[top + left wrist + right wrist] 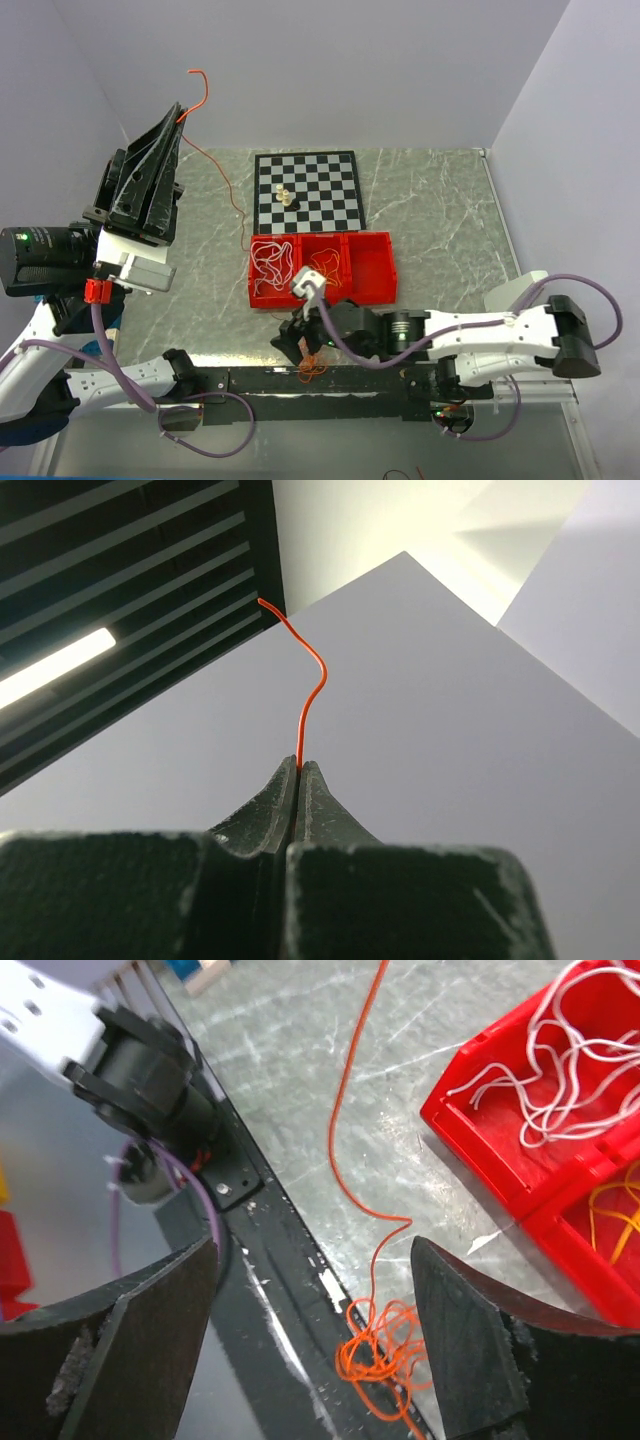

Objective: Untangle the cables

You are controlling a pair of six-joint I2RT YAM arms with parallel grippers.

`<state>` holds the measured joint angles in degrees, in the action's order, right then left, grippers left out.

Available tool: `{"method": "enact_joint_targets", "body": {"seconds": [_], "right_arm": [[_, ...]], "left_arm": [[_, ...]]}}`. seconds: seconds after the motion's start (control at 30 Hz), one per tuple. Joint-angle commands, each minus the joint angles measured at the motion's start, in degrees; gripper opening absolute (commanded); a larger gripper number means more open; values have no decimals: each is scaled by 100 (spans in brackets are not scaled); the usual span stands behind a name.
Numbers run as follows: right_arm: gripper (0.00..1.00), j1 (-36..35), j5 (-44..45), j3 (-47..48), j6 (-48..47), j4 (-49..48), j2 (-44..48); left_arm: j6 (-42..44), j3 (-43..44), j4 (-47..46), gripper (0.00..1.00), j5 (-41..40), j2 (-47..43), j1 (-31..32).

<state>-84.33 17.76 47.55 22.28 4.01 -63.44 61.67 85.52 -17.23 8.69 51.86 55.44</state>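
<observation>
Red-orange cable [376, 1348], thin and kinked.
Left gripper [299, 770], clamped shut, holds one end aloft; the other lies balled at the desk's [440, 200] near edge, below the wide-spread right gripper [312, 1250].

Bright, even light; soft shadows.

A thin red-orange cable [232, 195] is trailing from a raised, curling tip down to a loose tangle lying at the table's [440, 200] near edge. White cables [272, 262] are lying heaped in the red bin's [390, 265] left compartment, a yellow-orange cable [328, 262] in its middle one.
</observation>
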Motion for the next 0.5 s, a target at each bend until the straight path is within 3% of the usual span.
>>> {"method": "enact_joint_targets", "body": {"seconds": [0.0, 0.13, 0.33, 0.47], "right_arm": [[81, 145, -255, 325, -470, -557, -528], [68, 452, -325, 536, -339, -585, -880], [62, 620, -659, 878, -418, -779, -1337], [51, 690, -853, 1124, -409, -788, -1557]], "left_arm": [[-164, 159, -61, 1, -86, 9, -16], [-225, 141, -61, 1, -87, -9, -7], [-269, 150, -78, 1, -122, -9, -16], [-261, 123, -96, 1, -157, -18, -7]]}}
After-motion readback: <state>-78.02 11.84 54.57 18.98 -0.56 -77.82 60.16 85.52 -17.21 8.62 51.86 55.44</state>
